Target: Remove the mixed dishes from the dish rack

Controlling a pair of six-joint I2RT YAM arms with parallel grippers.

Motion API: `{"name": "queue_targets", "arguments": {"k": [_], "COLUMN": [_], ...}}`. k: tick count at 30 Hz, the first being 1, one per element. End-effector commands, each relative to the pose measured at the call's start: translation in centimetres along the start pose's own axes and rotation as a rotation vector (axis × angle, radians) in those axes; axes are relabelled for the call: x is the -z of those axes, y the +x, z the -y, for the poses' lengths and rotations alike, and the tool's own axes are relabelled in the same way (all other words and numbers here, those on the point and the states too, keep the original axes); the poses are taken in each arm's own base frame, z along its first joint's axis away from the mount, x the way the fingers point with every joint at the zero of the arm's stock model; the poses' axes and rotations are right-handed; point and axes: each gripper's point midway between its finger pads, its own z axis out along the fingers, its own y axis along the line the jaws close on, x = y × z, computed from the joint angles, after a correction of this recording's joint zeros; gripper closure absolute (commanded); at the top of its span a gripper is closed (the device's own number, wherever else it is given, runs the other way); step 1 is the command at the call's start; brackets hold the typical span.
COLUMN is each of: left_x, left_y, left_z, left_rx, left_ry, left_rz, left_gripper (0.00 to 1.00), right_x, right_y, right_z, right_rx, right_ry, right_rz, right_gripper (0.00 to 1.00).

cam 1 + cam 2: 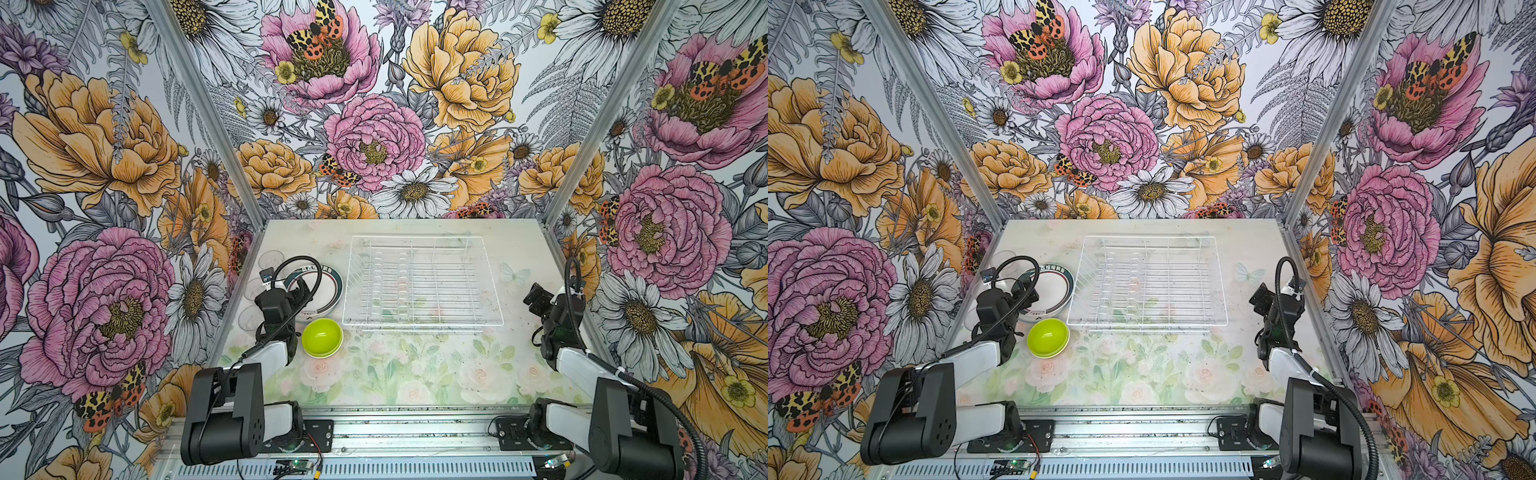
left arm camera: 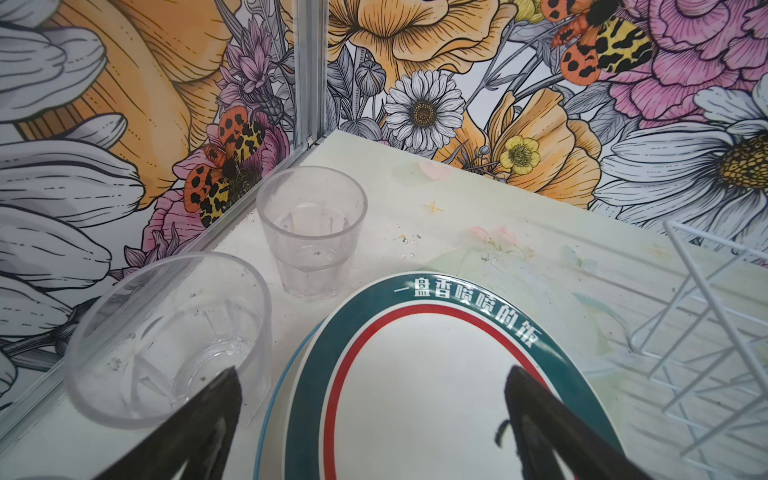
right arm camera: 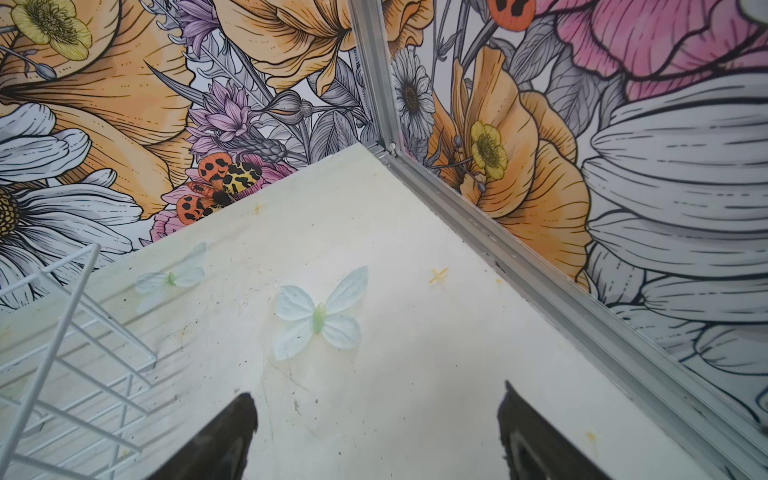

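- White wire dish rack [image 1: 422, 286]: empty, flat on the desk [image 1: 415, 374], mid-rear.
- Teal-and-red-rimmed plate [image 2: 415, 374]: lying flat on top of a blue-edged plate [image 2: 276, 415], left of the rack and apart from it.
- Lime-green bowl [image 1: 322, 337]: just in front of the plates.
- Clear tumbler [image 2: 311, 230] and nearer tumbler [image 2: 166, 340]: upright, mouths up, beside the plates at the desk's left edge.

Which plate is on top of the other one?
The plate with the teal-and-red rim and white writing is on top. The other plate lies flat under it, and only its thin blue edge peeks out.
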Motion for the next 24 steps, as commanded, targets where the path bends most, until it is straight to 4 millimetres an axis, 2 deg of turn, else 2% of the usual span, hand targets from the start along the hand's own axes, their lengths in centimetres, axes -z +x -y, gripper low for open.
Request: {"name": "queue_targets", "arguments": {"k": [1, 5, 14, 20, 24], "left_x": [-0.3, -0.5, -0.5, -0.5, -0.3], "left_y": [-1.9, -1.4, -1.4, -1.3, -1.3], "left_z": [0.2, 0.4, 0.8, 0.9, 1.2], "left_rx": [-0.013, 0.002, -0.008, -0.015, -0.022], "left_ry": [0.009, 0.025, 0.053, 0.050, 0.059], "left_rz": [0.098, 0.125, 0.135, 0.137, 0.149], "left_gripper": [0.01, 0.01, 0.01, 0.01, 0.01], "right_x": [-0.4, -1.4, -4.0, -4.4, -3.9], "right_y": [-1.9, -2.1, -1.1, -0.8, -0.7], "right_z": [-0.7, -1.2, -2.3, -2.9, -4.3], "right_rx": [0.022, 0.037, 0.091, 0.109, 0.147], "right_ry": [-0.005, -0.006, -0.016, -0.041, -0.111], "right_rz": [0.061, 0.056, 0.006, -0.006, 0.016], "right_gripper": [0.08, 0.08, 0.07, 0.07, 0.06]}}
